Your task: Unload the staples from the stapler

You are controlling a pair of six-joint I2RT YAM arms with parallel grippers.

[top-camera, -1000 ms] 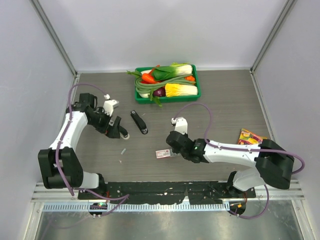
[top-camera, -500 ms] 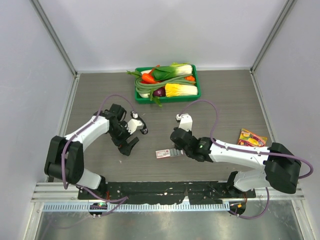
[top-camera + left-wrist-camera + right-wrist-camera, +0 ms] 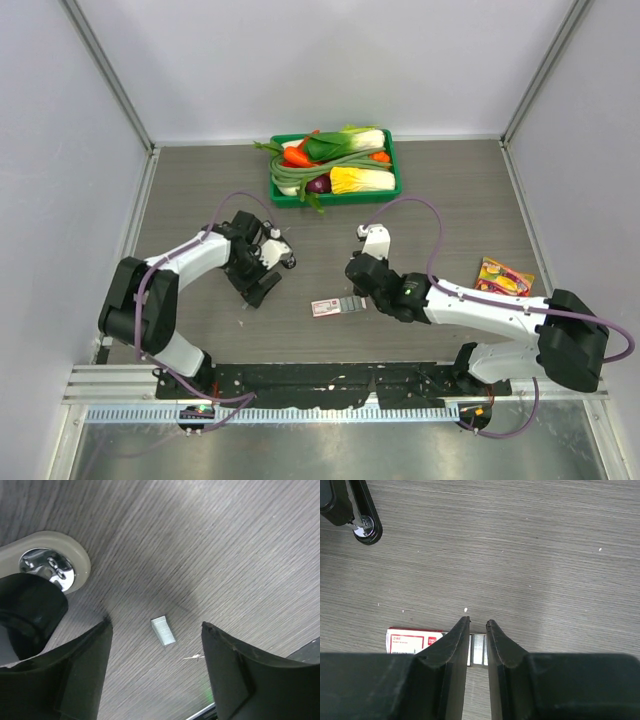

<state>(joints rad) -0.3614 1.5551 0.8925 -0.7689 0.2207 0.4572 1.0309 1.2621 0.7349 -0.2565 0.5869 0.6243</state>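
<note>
Both left fingers wide astride staples, right fingers narrow and empty above second strip

Your bench is dark grey woodgrain. On it: a green tray of vegetables at the far edge, a black stapler left of centre, and a red-and-white staple box near the front with a silvery strip just beside it. There's also a short loose strip of staples, and a colourful packet far right.
</note>
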